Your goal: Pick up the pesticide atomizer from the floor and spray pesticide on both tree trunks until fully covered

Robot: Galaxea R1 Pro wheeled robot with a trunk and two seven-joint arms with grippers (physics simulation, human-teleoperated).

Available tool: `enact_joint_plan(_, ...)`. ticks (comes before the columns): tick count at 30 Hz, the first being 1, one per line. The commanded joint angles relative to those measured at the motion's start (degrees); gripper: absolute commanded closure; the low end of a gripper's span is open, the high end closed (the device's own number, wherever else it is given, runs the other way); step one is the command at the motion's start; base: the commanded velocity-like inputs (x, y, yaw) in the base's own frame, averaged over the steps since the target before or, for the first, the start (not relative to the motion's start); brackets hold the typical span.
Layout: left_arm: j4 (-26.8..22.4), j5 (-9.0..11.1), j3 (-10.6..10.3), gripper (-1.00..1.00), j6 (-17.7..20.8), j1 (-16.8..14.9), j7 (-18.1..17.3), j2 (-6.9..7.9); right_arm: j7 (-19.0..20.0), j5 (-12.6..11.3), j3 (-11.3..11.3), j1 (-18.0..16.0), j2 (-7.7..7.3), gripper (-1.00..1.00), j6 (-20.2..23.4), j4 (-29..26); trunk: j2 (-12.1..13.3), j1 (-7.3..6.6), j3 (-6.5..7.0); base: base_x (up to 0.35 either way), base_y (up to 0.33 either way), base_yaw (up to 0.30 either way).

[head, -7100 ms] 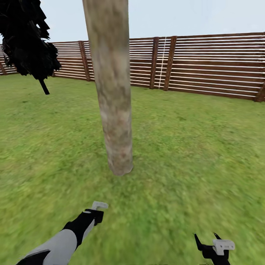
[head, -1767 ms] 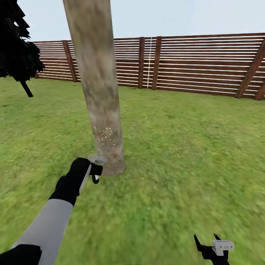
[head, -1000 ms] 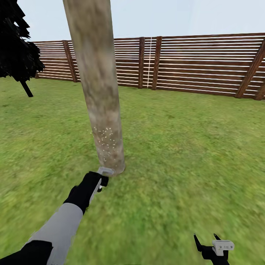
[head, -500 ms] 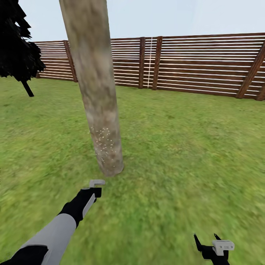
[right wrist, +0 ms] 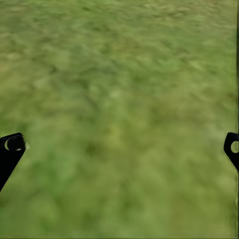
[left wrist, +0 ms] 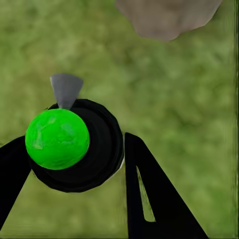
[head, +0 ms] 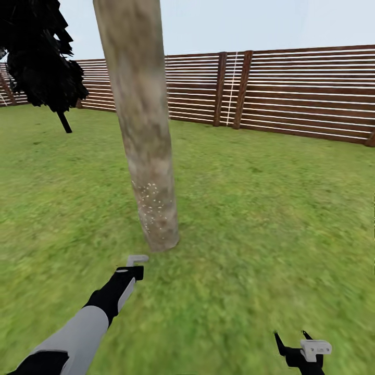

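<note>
- The garden lawn (head: pixel 271 219) is blurry green grass running back to a brown slatted fence (head: pixel 307 94) along its far edge.
- A thick tree trunk (head: pixel 143 125), mottled beige and grey, stands upright near the middle of the lawn; its base also shows in the left wrist view (left wrist: pixel 167 17).
- A dark, blocky leaf crown (head: pixel 39 57) on a thin stem stands near the fence toward the far left corner (well apart from the trunk).
- A scatter of fine white pesticide specks (head: pixel 152 205) sits on the lower part of the trunk, on the side facing the robot.
- The left arm reaches forward over the grass, and its left claw (head: pixel 134 264) hangs near the trunk's foot without touching it.
- The left claw (left wrist: pixel 74 164) is pinching the pesticide atomizer (left wrist: pixel 79 149), a round dark bottle with a bright green dot and a grey nozzle, a black finger on either side.
- The right claw (head: pixel 302 349) is low at the near right of the lawn, its fingers (right wrist: pixel 11 149) spread wide over bare grass (nothing between them).
</note>
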Motion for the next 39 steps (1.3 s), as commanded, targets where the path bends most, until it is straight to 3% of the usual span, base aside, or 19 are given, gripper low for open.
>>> enact_joint_plan(1,0.01,-0.05,-0.01,1.0,0.0,0.03,0.0,-0.02,0.0,0.0,-0.01,0.0,0.0,-1.0,-0.01,0.0,0.0,0.0,0.0,0.001,-0.275,0.01)
enact_joint_plan(8,0.02,-0.05,-0.01,1.0,0.0,0.15,0.0,-0.54,0.06,0.0,0.05,0.0,0.1,-1.0,-0.04,0.0,0.0,0.0,0.0,0.0,-0.275,0.054)
enact_joint_plan(39,0.02,-0.05,-0.01,1.0,-0.08,0.23,0.0,-0.92,0.09,0.0,0.07,0.0,0.14,-1.0,-0.05,0.0,0.0,0.0,0.0,0.056,-0.275,0.276)
